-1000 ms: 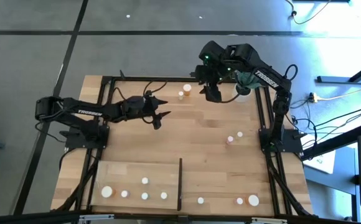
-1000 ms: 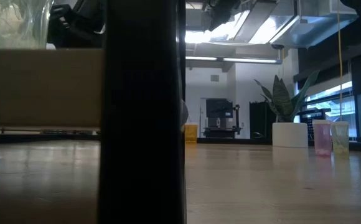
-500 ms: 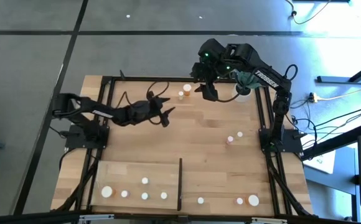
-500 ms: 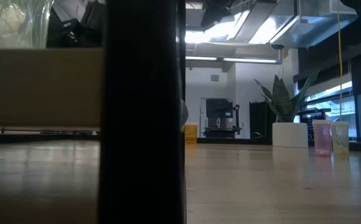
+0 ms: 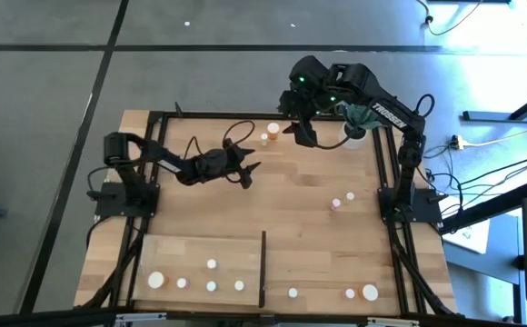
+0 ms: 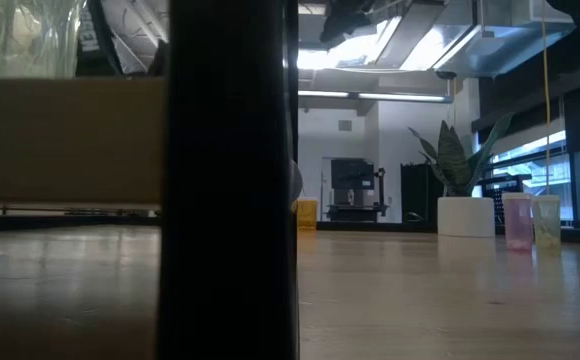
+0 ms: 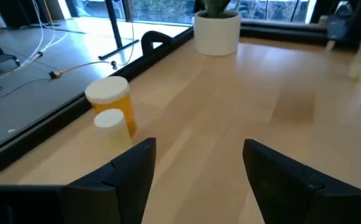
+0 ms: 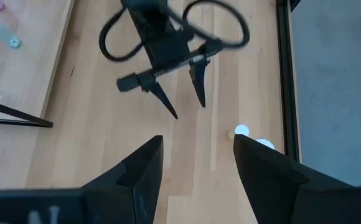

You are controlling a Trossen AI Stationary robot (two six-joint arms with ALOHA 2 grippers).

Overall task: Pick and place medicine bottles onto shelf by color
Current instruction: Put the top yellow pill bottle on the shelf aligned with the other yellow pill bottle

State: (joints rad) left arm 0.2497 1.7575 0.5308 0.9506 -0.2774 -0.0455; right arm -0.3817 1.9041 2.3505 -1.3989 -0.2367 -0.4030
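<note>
Two medicine bottles, a large orange one (image 5: 273, 129) and a small pale yellow one (image 5: 264, 139), stand near the table's far edge; the left wrist view shows them as large (image 7: 109, 98) and small (image 7: 112, 124). My left gripper (image 5: 248, 173) is open and low over the table, just short of them, with nothing between its fingers. My right gripper (image 5: 303, 136) hangs open high above the far edge, tilted down and holding nothing. The shelf (image 5: 200, 250) lies at the near side with several bottles on it. A pink bottle (image 5: 336, 204) and a second small one (image 5: 350, 195) stand at the right.
A white pot with a green plant (image 5: 354, 129) stands at the far right corner. The shelf's black upright strip (image 5: 263, 268) blocks much of the low view (image 6: 230, 180). Three more bottles (image 5: 350, 293) stand right of the strip. Bare tabletop (image 5: 300, 218) lies mid-table.
My left gripper has sunk toward the table and moved a little toward the right edge, nearer the two medicine bottles, staying open. The bottles have not moved.
</note>
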